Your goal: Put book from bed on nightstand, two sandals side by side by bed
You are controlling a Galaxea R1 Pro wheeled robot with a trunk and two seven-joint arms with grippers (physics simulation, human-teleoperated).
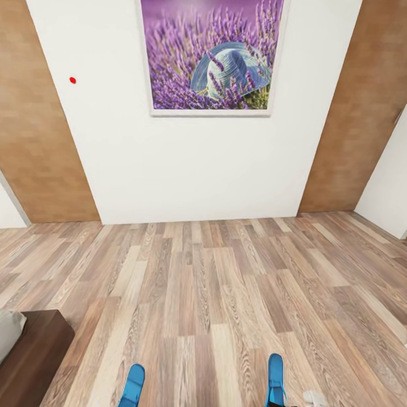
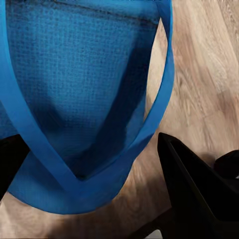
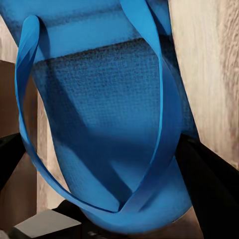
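Note:
Two bright-blue sandals show at the bottom of the head view, the left sandal [image 1: 133, 385] and the right sandal [image 1: 276, 377], both pointing toward the far wall. In the left wrist view, my left gripper [image 2: 89, 147] is shut on a sandal [image 2: 74, 74], toe end between the black fingers [image 2: 199, 189], above the floor. In the right wrist view, my right gripper [image 3: 99, 147] holds the other sandal [image 3: 104, 109] the same way. A corner of the bed [image 1: 34, 350], with its grey mattress, sits at lower left. The book and the nightstand are out of view.
A white wall [image 1: 186, 169] with a lavender painting [image 1: 212, 56] stands ahead, with brown wood panels [image 1: 39, 141] on both sides. Light wood-plank floor [image 1: 215, 282] stretches from me to the wall. A small red dot [image 1: 72, 80] marks the wall.

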